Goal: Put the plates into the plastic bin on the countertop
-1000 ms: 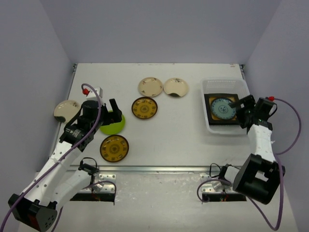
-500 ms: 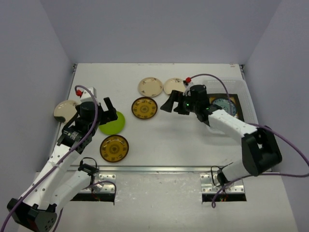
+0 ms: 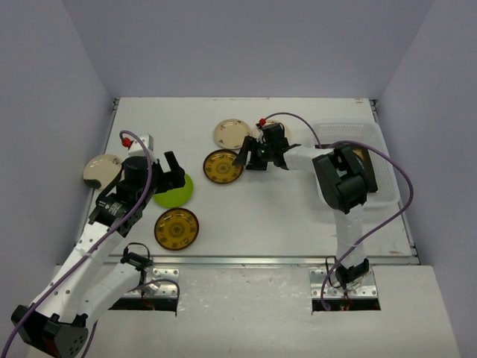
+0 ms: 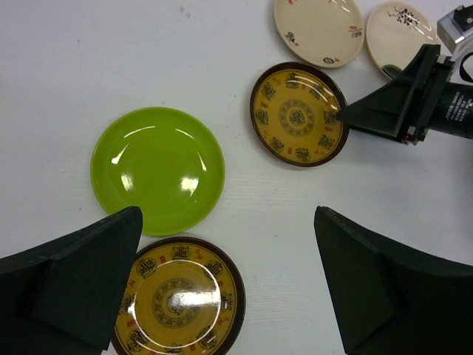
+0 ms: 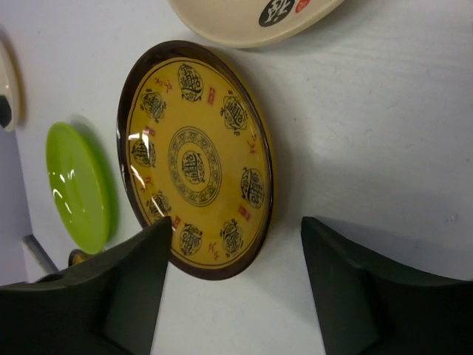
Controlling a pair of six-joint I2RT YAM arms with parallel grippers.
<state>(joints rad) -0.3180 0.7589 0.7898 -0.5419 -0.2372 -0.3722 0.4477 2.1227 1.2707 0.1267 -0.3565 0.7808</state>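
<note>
My right gripper point(image 3: 246, 158) is open and low on the countertop point(image 3: 253, 216). The near rim of an amber-patterned plate point(image 3: 223, 166) point(image 5: 196, 159) lies between its jaws. My left gripper point(image 3: 173, 173) point(image 4: 228, 222) is open and empty. It hovers above the lime green plate point(image 3: 177, 192) point(image 4: 157, 170) and a second amber plate point(image 3: 177, 228) point(image 4: 177, 299). Two cream plates point(image 3: 232, 133) point(image 3: 273, 128) lie behind the right gripper. The plastic bin point(image 3: 350, 127) stands at the right, its contents mostly hidden by the right arm.
Another cream plate point(image 3: 100, 170) lies at the table's left edge, beside the left arm. A metal rail point(image 3: 246, 259) runs along the near edge. Grey walls close in the left, back and right sides.
My right arm has swung from the bin leftward across the table to the amber plate. My left gripper has stayed over the green plate, shifting only slightly.
</note>
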